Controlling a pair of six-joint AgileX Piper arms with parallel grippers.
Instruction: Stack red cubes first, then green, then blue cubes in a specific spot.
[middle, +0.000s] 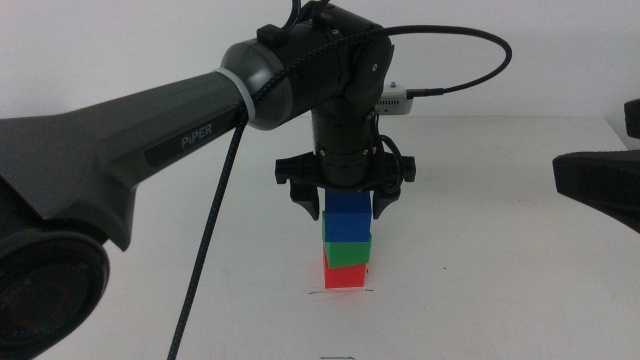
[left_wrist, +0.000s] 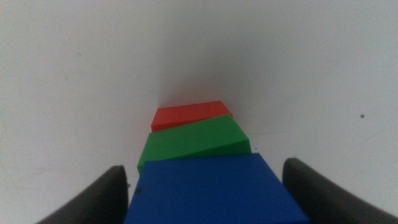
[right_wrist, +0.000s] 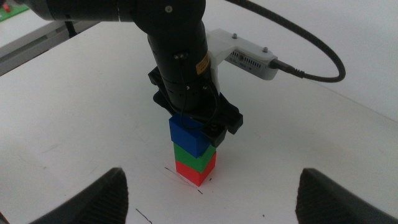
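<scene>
A red cube (middle: 345, 275) sits on the white table with a green cube (middle: 347, 252) on it and a blue cube (middle: 347, 217) on top, the upper two slightly twisted. My left gripper (middle: 346, 212) hangs straight down over the stack and is open. Its fingers (middle: 307, 203) straddle the blue cube with small gaps on both sides. The left wrist view looks down the blue cube (left_wrist: 211, 190), green cube (left_wrist: 193, 142) and red cube (left_wrist: 186, 115). My right gripper (right_wrist: 214, 186) is open and empty, waiting at the right, facing the stack (right_wrist: 194, 155).
Thin pencil marks (middle: 340, 292) on the table outline the spot under the red cube. The left arm's thick grey link (middle: 150, 140) and black cable (middle: 215, 230) cross the left half of the middle view. The right arm (middle: 600, 185) shows at the right edge.
</scene>
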